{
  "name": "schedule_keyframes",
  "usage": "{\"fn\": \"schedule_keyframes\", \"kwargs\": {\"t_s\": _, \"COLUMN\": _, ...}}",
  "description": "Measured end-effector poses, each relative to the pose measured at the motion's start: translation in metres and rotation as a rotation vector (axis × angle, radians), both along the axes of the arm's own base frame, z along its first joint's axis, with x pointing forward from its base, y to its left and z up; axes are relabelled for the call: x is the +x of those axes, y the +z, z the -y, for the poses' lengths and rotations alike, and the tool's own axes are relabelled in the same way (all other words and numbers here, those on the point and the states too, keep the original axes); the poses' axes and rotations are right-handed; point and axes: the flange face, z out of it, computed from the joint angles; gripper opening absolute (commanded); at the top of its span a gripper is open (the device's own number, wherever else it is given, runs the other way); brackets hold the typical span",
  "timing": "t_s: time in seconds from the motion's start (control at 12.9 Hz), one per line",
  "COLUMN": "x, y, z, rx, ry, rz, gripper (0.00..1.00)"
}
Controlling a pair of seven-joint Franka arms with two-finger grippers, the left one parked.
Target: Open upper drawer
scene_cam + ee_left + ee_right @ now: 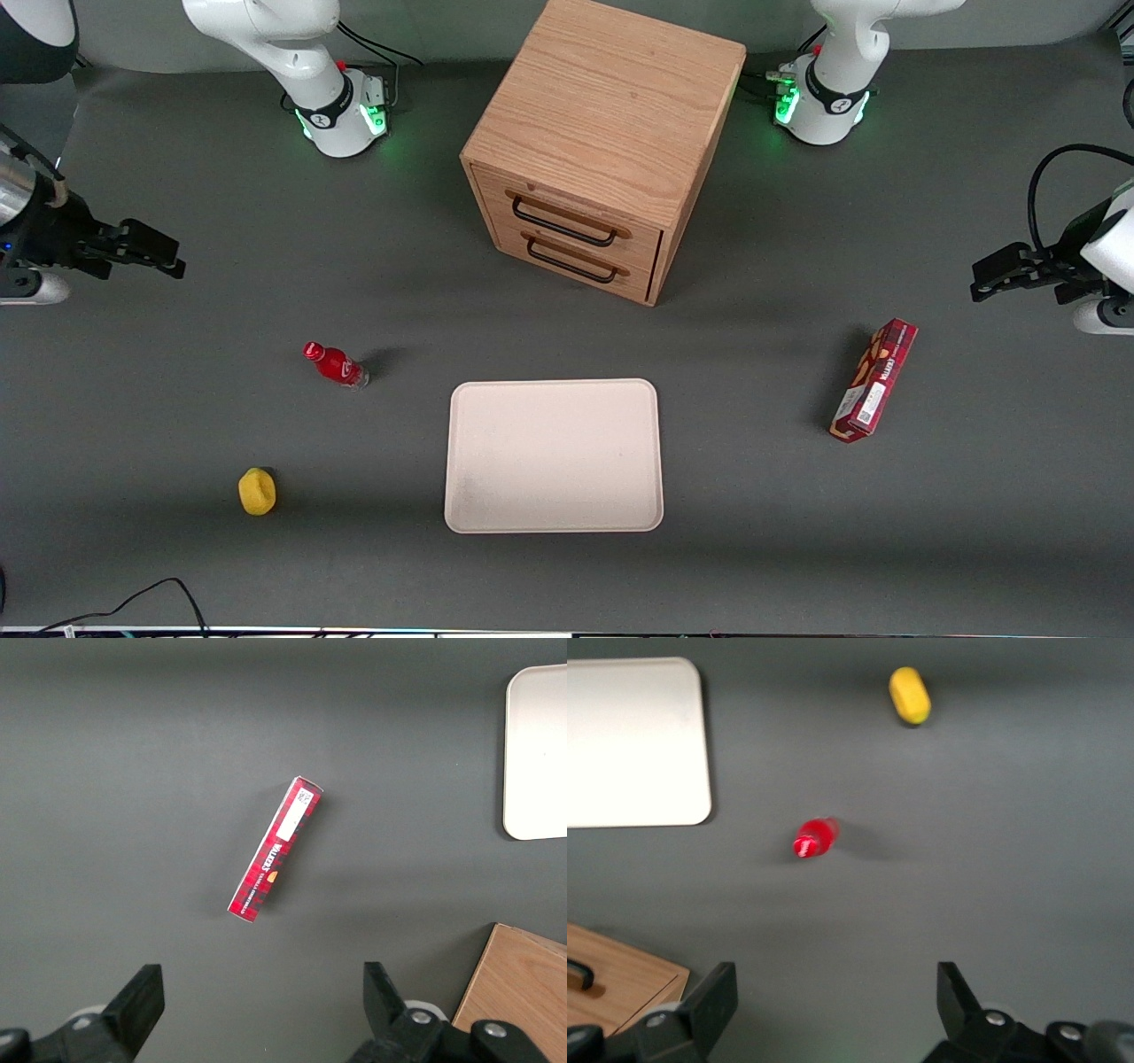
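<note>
- Upper drawer [567, 215] sits shut in the light oak cabinet [611, 97], above the matching lower drawer [578, 255]; the cabinet stands on the table [177, 567] between the two arm bases, its front turned at a slant toward the front camera and somewhat toward the working arm's end.
- Its black bar handle [562, 222] runs level along the drawer front, long axis parallel to the cabinet's slanted face; a corner of the cabinet and the end of a handle show in the right wrist view.
- The hand [146, 251] hangs out at the working arm's end of the table, well apart from the cabinet, fingers spread open and holding nothing, as the right wrist view [833, 1010] shows.
- From the hand, the handle lies sideways toward the table's middle; I judge the coming move to be a long reach across, then turning the fingers to straddle the bar and pulling along the drawer's slanted line.
- A red bottle [336, 364], a yellow fruit [257, 491] and a pale tray [554, 456] lie nearer the front camera; a red box [873, 379] lies toward the parked arm's end.
</note>
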Motion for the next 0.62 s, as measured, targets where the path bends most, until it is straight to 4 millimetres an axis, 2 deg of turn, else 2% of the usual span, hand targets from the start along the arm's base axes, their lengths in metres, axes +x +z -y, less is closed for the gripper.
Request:
{"fn": "schedule_keyframes", "kwargs": {"t_s": 0.16, "x": -0.003, "y": -0.004, "z": -0.035, "rx": 0.038, "ry": 0.176, "rz": -0.015, "gripper": 1.0}}
{"fn": "schedule_keyframes", "kwargs": {"t_s": 0.31, "x": -0.001, "y": -0.014, "z": -0.075, "rx": 0.158, "ry": 0.347, "rz": -0.029, "gripper": 1.0}}
{"fn": "schedule_keyframes", "kwargs": {"t_s": 0.47, "x": 0.01, "y": -0.035, "z": -0.112, "rx": 0.298, "ry": 0.43, "rz": -0.055, "gripper": 1.0}}
{"fn": "schedule_keyframes", "kwargs": {"t_s": 0.62, "x": 0.02, "y": -0.051, "z": -0.16, "rx": 0.344, "ry": 0.514, "rz": -0.069, "gripper": 1.0}}
